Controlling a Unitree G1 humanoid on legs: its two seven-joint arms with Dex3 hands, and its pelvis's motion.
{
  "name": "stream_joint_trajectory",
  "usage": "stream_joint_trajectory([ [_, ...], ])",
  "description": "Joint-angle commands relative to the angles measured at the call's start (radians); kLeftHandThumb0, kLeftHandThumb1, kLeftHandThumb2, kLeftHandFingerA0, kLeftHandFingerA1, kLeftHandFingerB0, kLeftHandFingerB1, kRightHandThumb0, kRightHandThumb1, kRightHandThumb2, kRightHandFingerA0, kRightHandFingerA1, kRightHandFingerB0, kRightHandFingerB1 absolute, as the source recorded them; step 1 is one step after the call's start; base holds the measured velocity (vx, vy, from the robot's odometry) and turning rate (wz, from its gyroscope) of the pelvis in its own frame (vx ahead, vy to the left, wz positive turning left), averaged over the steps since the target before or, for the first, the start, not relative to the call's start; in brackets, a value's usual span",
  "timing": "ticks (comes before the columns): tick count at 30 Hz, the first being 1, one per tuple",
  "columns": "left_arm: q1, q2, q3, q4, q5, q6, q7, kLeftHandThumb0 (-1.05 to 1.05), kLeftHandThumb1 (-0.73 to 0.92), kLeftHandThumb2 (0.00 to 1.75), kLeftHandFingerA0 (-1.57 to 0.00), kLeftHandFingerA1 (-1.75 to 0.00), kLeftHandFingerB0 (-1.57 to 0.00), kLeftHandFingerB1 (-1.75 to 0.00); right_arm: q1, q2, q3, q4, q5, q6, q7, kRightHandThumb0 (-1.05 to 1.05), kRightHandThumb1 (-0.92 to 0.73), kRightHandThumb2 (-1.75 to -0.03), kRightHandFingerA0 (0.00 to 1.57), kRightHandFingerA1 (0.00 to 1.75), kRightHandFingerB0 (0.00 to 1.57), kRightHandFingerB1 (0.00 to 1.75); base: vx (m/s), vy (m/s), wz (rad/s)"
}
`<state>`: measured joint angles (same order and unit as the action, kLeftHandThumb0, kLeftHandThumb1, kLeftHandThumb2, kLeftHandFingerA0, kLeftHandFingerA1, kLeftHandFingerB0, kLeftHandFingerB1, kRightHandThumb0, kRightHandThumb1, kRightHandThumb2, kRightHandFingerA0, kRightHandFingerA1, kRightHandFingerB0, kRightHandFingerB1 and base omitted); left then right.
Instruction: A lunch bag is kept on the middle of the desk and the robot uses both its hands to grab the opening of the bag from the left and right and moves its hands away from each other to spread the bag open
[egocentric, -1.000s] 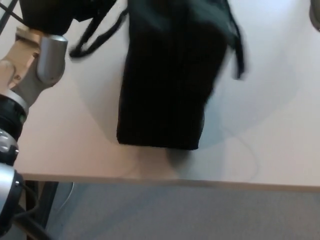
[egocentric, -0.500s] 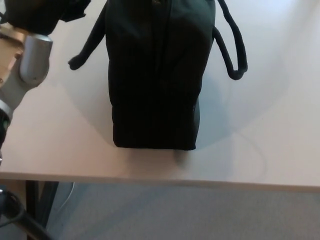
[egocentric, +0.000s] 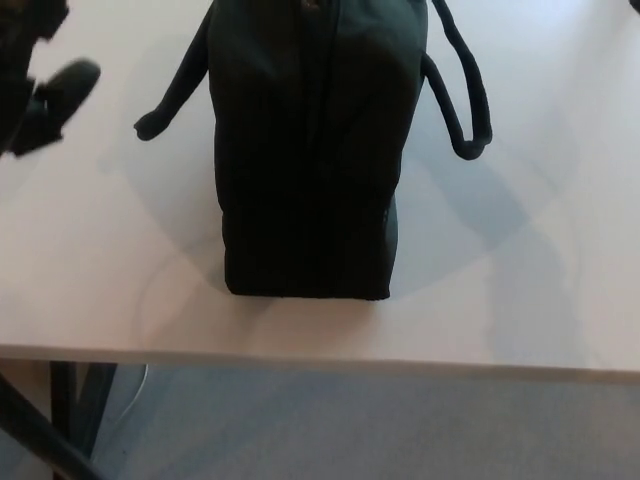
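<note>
Only partly visible, lunch bag (egocentric: 308, 150) top is cropped.

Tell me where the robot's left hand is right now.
In the head view, the left hand is at the top left corner, over the desk, left of the lunch bag and clear of its left handle.

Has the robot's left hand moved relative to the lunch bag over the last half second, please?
Yes. The left hand has dropped lower in view, towards the near desk edge; the lunch bag stays put.
</note>
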<state>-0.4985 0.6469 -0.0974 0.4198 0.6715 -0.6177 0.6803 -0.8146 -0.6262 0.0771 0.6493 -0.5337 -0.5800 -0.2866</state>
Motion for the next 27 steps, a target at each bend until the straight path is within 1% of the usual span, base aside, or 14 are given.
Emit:
stream_joint_trajectory([
  [1,0.660,0.001,0.255,-0.408,-0.330,-0.162,-0.086,-0.24,0.63,0.59,-0.29,-0.36,-0.25,-0.30,0.666,-0.070,-0.187,-0.373,0.129,-0.297,-0.033,-0.34,-0.49,-1.02,0.00,0.48,0.00,0.50,0.00,0.000,0.00],
  [2,0.718,-0.011,0.261,-0.427,-0.336,-0.176,-0.083,-0.23,0.64,0.59,-0.28,-0.38,-0.24,-0.30,0.737,-0.051,-0.194,-0.405,0.129,-0.311,-0.040,-0.56,-0.66,-0.60,0.24,0.33,0.05,0.25,0.00,0.000,0.00],
  [7,1.046,-0.120,0.273,-0.457,-0.228,-0.335,0.034,-0.25,0.62,0.63,-0.28,-0.41,-0.24,-0.35,1.120,0.075,-0.182,-0.441,0.077,-0.457,-0.134,-0.55,-0.45,-0.85,0.00,0.43,0.00,0.32,0.00,0.000,0.00],
  [8,1.089,-0.140,0.269,-0.466,-0.222,-0.357,0.047,-0.16,0.45,0.91,-0.20,-0.54,-0.13,-0.49,1.167,0.088,-0.162,-0.426,0.095,-0.480,-0.130,-0.57,-0.47,-0.86,0.00,0.39,0.00,0.29,0.00,0.000,0.00],
  [9,1.155,-0.157,0.256,-0.486,-0.223,-0.373,0.046,-0.23,0.62,0.63,-0.27,-0.42,-0.22,-0.34,1.223,0.097,-0.137,-0.404,0.103,-0.505,-0.127,-0.57,-0.48,-0.87,0.00,0.37,0.00,0.29,0.00,0.000,0.00],
  [11,1.206,-0.173,0.252,-0.506,-0.217,-0.380,0.044,-0.24,0.63,0.63,-0.28,-0.42,-0.23,-0.35,1.254,0.110,-0.121,-0.371,0.091,-0.536,-0.138,-0.58,-0.67,-0.70,0.06,0.29,0.06,0.18,0.00,0.000,0.00],
  [12,1.232,-0.186,0.256,-0.511,-0.196,-0.385,0.052,-0.17,0.46,0.91,-0.20,-0.54,-0.13,-0.49,1.278,0.121,-0.113,-0.362,0.082,-0.540,-0.144,-0.53,-0.69,-0.65,0.05,0.31,0.04,0.19,0.00,0.000,0.00],
  [13,1.257,-0.199,0.260,-0.508,-0.168,-0.397,0.064,-0.16,0.46,0.91,-0.20,-0.53,-0.12,-0.48,1.308,0.130,-0.100,-0.367,0.090,-0.531,-0.134,-0.56,-0.47,-0.87,0.00,0.39,0.00,0.32,0.00,0.000,0.00],
  [14,1.288,-0.211,0.260,-0.504,-0.154,-0.416,0.071,-0.15,0.45,0.91,-0.21,-0.54,-0.13,-0.49,1.334,0.138,-0.080,-0.372,0.112,-0.531,-0.114,-0.58,-0.64,-0.78,0.04,0.36,0.03,0.23,0.00,0.000,0.00],
  [17,1.330,-0.236,0.263,-0.482,-0.149,-0.440,0.079,-0.19,0.48,0.93,-0.21,-0.54,-0.13,-0.49,1.367,0.160,-0.072,-0.380,0.080,-0.543,-0.119,-0.55,-0.63,-0.77,0.05,0.37,0.03,0.27,0.00,0.000,0.00],
  [18,1.346,-0.247,0.255,-0.471,-0.160,-0.449,0.076,-0.35,0.70,0.72,-0.26,-0.41,-0.22,-0.37,1.379,0.171,-0.073,-0.382,0.062,-0.549,-0.125,-0.55,-0.65,-0.78,0.05,0.35,0.04,0.28,0.00,0.000,0.00],
  [20,1.378,-0.254,0.235,-0.461,-0.198,-0.463,0.050,-0.36,0.78,0.63,-0.28,-0.37,-0.22,-0.31,1.402,0.191,-0.078,-0.396,0.039,-0.557,-0.131,-0.56,-0.67,-0.78,0.04,0.33,0.03,0.26,0.00,0.000,0.00],
  [21,1.389,-0.253,0.230,-0.458,-0.209,-0.465,0.040,-0.44,0.80,0.64,-0.27,-0.37,-0.18,-0.29,1.412,0.194,-0.078,-0.407,0.045,-0.554,-0.123,-0.50,-0.72,-0.61,0.07,0.29,0.05,0.26,0.00,0.000,0.00],
  [27,1.406,-0.216,0.114,-0.343,-0.391,-0.528,-0.057,-0.54,0.83,0.65,-0.24,-0.35,-0.17,-0.28,1.437,0.192,-0.101,-0.475,0.006,-0.518,-0.090,-0.56,-0.75,-0.62,0.13,0.32,0.07,0.26,0.00,0.000,0.00],
])
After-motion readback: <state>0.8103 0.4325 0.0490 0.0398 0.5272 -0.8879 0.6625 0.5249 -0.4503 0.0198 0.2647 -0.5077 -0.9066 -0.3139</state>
